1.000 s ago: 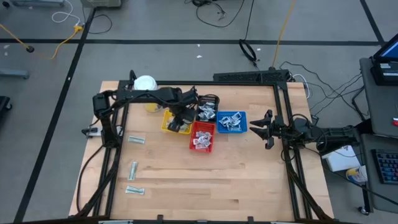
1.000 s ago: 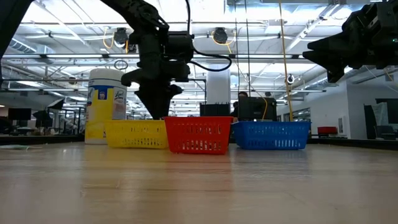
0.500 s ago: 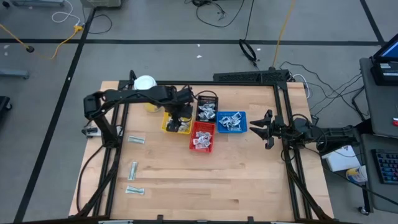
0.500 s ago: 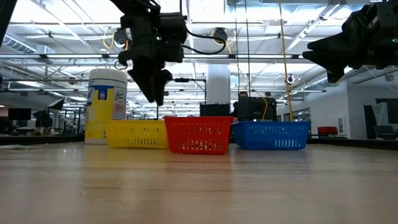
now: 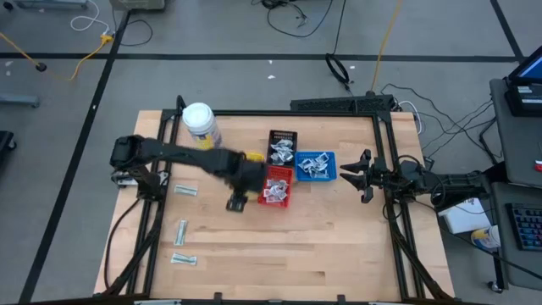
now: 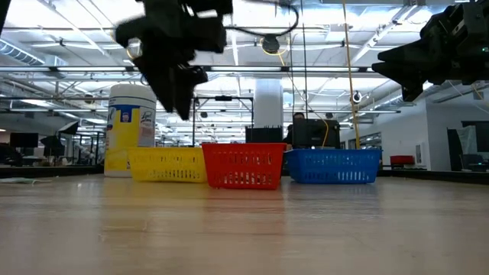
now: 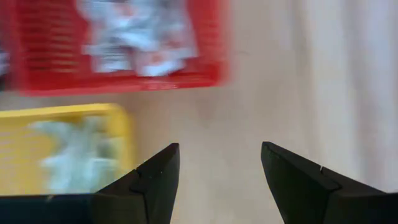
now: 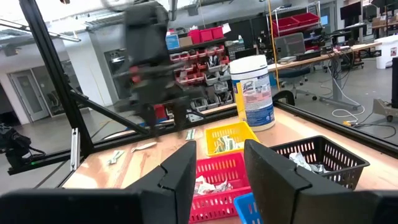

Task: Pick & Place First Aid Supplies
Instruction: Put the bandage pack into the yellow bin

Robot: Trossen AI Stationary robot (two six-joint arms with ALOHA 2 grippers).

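Note:
My left gripper (image 5: 235, 203) (image 7: 217, 155) hangs open and empty above bare wood, just near-left of the red tray (image 5: 277, 187). White packets (image 7: 134, 37) lie in the red tray and pale green-grey wrappers (image 7: 68, 158) lie in the yellow tray (image 6: 166, 164). The left arm hides most of that yellow tray in the high view. More packets fill the black tray (image 5: 284, 146) and the blue tray (image 5: 315, 166). Three loose wrappers (image 5: 185, 191) (image 5: 181, 229) (image 5: 183, 259) lie flat on the table's left part. My right gripper (image 5: 351, 176) (image 8: 217, 149) waits open, raised, right of the blue tray.
A white jar with a yellow label (image 5: 199, 124) stands at the far left of the table, behind the yellow tray. The four trays sit close together at the table's far middle. Black frame rails run along the left (image 5: 157, 212) and right (image 5: 391, 212) sides.
My left gripper has risen out of the yellow tray and swung fast toward the table's near edge, ending over the wood beside the red tray's near-left corner. The trays and loose wrappers have stayed in place.

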